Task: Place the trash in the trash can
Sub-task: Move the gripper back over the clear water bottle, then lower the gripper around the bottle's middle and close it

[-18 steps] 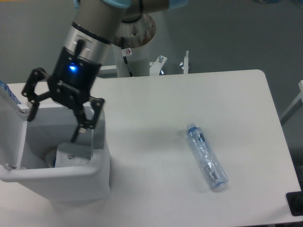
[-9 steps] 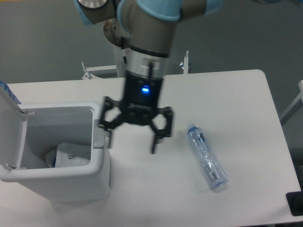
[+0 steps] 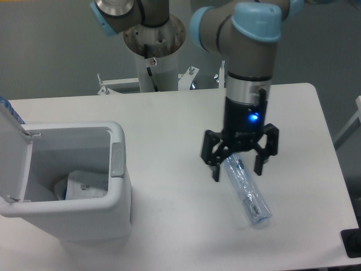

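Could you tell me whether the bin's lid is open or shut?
Open: the lid stands flipped up, and a wrapper shows inside the bin.

A white rectangular table with rounded corners [image 3: 169, 118] carries everything here. Sitting on its left end is a white plastic bin with rounded corners [image 3: 115, 200], lid flipped open (a pale wrapper shows down inside it). Over on the right half lies a crushed clear bluish plastic bottle [image 3: 248, 195], flat on its side, angled diagonally across the top, well apart from the bin.
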Robot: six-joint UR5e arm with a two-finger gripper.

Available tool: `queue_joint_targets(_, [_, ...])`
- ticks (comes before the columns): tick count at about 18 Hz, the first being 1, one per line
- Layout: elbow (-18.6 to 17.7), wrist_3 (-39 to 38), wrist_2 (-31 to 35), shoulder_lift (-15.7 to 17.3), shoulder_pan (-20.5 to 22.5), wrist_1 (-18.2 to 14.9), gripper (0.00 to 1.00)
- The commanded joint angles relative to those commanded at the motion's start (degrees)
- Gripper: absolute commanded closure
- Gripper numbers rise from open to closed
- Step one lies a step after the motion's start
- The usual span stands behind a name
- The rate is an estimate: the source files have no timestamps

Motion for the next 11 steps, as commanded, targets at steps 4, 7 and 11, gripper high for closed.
queue_joint_targets(4, [-0.4,0.4,1.0,-4.8,0.2,0.3,0.00])
queue_joint_targets(7, [0.4,2.4,1.2,-8.9,0.8,0.5,0.00])
queue_joint_targets(11, [1.0,5.8,2.6,-12.8,0.9,0.7,0.00])
